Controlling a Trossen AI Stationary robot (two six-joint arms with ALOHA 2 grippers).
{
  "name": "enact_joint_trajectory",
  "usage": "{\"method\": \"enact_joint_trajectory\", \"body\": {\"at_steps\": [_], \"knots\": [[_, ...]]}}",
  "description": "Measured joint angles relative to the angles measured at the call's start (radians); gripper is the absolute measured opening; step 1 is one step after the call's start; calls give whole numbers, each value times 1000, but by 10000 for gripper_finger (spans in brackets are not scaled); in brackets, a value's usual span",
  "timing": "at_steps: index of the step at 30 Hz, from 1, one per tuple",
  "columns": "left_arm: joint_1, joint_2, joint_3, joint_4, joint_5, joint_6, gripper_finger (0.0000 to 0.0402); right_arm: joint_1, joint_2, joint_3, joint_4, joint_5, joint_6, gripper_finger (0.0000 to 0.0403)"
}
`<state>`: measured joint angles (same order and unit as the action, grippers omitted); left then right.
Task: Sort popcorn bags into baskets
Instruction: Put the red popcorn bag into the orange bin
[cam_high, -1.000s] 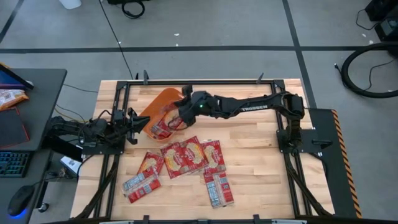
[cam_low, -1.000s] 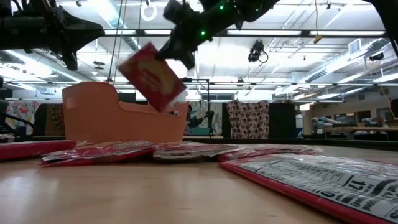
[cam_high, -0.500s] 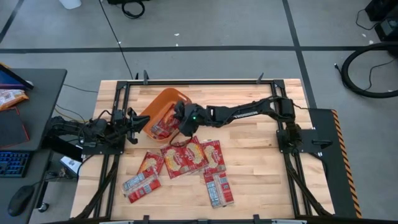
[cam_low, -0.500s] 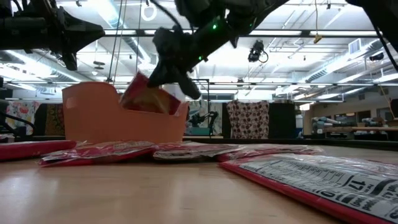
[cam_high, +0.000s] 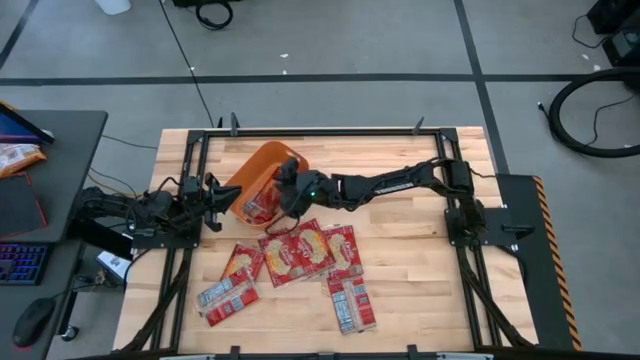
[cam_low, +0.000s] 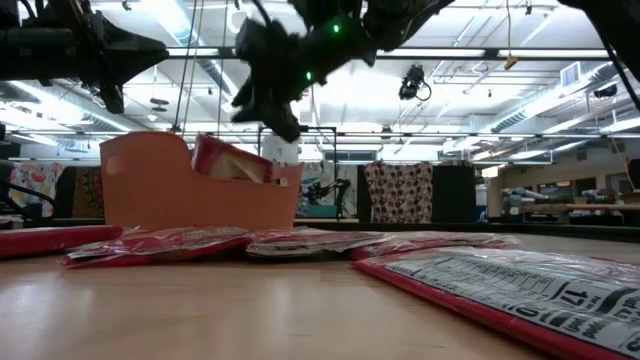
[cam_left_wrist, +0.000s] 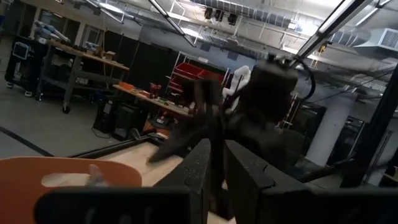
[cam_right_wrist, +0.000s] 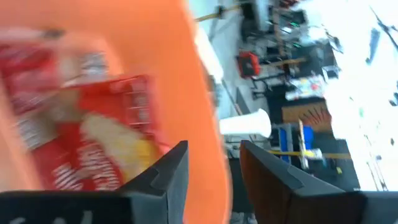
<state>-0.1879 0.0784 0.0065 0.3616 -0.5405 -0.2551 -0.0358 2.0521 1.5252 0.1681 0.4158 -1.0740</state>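
Observation:
The orange basket stands at the far left of the table, with red popcorn bags inside. One bag leans in it and sticks up above the rim. My right gripper hovers open just over the basket, nothing between its fingers; the low view shows it above the bag. My left gripper is above the basket's left end. Several more bags lie flat on the table nearer the front. My left gripper is in the air above the rim of the basket's left end, coming in level from the table's left. A clear gap shows between its fingers and the basket. The basket's bottom is on the table.
Dark frame rails run along the table's left and right sides and its far edge. A bag with printed text lies close to the near edge. A desk with a keyboard stands left of the table.
My right gripper has carried a red bag down and toward the table's left into the basket, then opened and let it go. The bag, which hung tilted above the basket, now leans inside it with its top above the rim.

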Motion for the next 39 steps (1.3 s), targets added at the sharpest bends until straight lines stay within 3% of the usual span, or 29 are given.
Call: {"method": "enact_joint_trajectory", "body": {"at_steps": [5,14,27,30,39], "knots": [[0,0,0,-1,1,-1,48,18,-14,43,-59,57,116,153],[0,0,0,-11,10,-22,48,116,-22,53,-335,-79,512,153],[0,0,0,-11,10,-22,48,252,-12,39,-567,-321,540,153],[0,0,0,-12,10,-22,48,291,4,33,-606,-309,543,154],[0,7,0,-25,6,-37,48,392,8,28,-778,-96,705,156]]}}
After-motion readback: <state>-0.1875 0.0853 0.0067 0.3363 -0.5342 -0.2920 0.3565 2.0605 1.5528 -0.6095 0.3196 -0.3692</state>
